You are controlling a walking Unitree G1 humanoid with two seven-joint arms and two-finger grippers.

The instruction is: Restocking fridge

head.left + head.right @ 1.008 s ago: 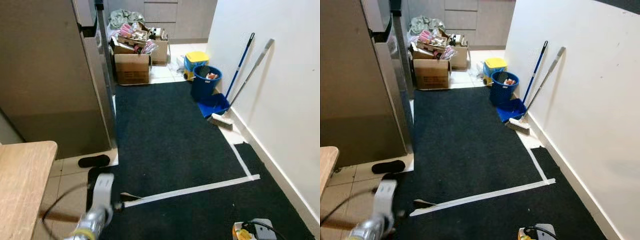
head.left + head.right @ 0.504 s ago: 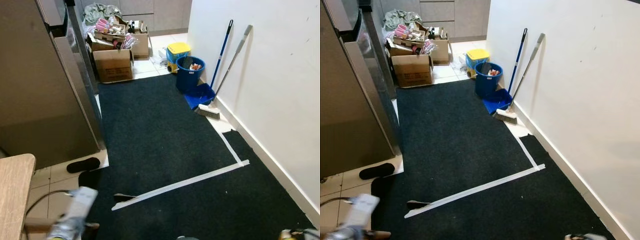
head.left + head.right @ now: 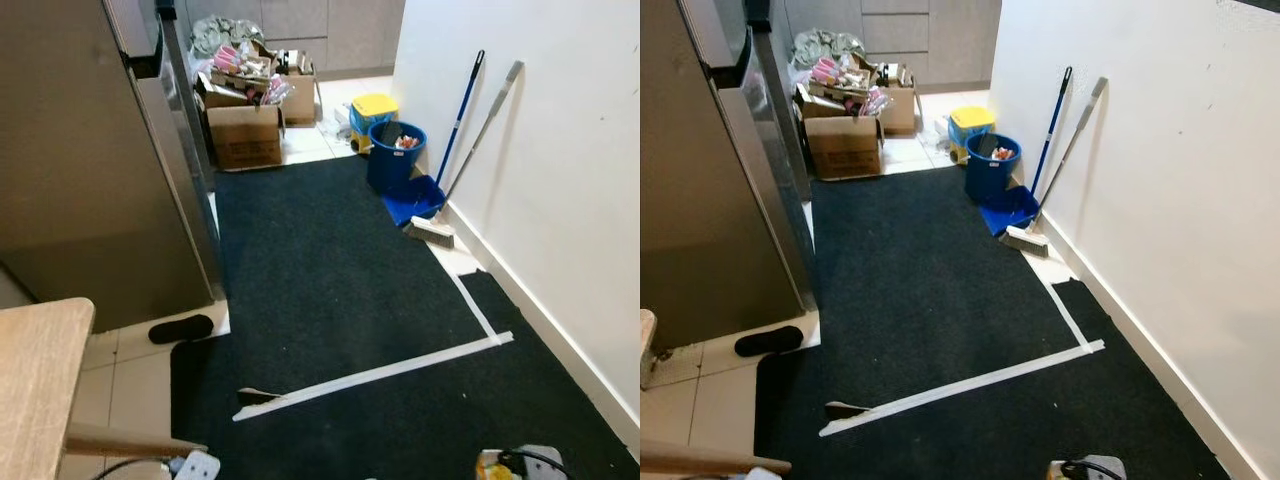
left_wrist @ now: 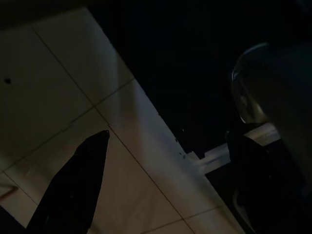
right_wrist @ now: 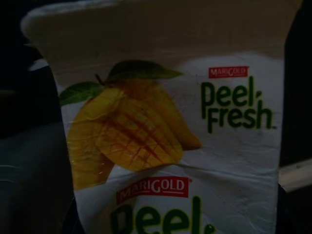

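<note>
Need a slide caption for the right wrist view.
Right gripper's close view of a Marigold Peel Fresh mango juice carton, dimly lit.

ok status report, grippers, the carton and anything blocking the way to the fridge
Right gripper holds mango juice carton. Left gripper open, low over floor tiles. Fridge shut, ahead left. Black slipper at its base.

fridge (image 3: pixel 90 170): brushed metal, dull sheen | carpet (image 3: pixel 330 280): dark, matt, napped | floor tiles (image 4: pixel 58 102): smooth, pale, slightly glossy | boxes (image 3: pixel 246 135): brown cardboard | juice carton (image 5: pixel 170 146): printed coated paper | bucket (image 3: pixel 394 155): blue plastic
</note>
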